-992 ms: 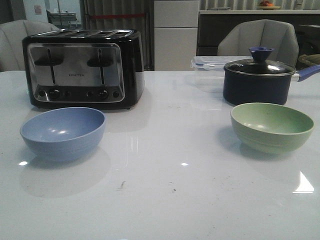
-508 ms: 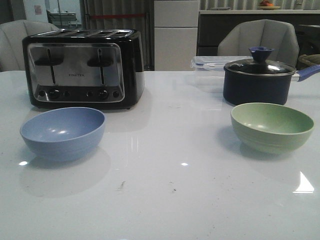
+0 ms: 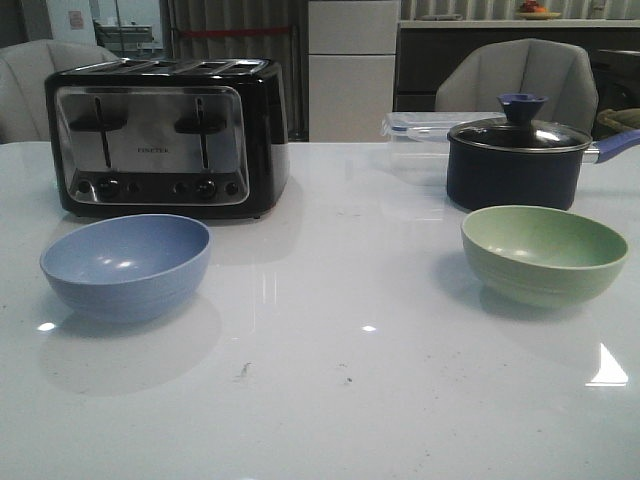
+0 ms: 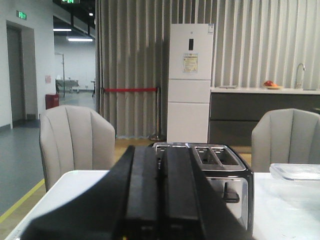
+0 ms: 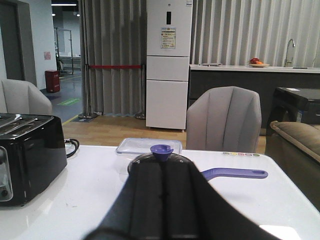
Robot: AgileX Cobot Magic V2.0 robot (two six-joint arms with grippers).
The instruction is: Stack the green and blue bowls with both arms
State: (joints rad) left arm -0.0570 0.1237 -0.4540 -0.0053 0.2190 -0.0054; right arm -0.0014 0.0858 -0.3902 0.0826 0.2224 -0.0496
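Left hand (image 4: pixel 160 200) and right hand (image 5: pixel 167 205) both have fingers pressed together, holding nothing. Neither wrist view shows a bowl. Round periwinkle-blue bowl (image 3: pixel 126 264) and sage-green bowl (image 3: pixel 544 253) sit well apart on the glossy white tabletop (image 3: pixel 340 370).

We are seeing a glossy white surface (image 3: pixel 330 400) throwing back reflections, while the blue bowl (image 3: pixel 126 266) and green bowl (image 3: pixel 544 254) are looking matte, faintly ribbed. The toaster (image 3: pixel 165 135) is showing shiny black casing around a brushed metal face. The saucepan (image 3: pixel 515 160) is wearing a glass lid; both pincers are looking matte black.
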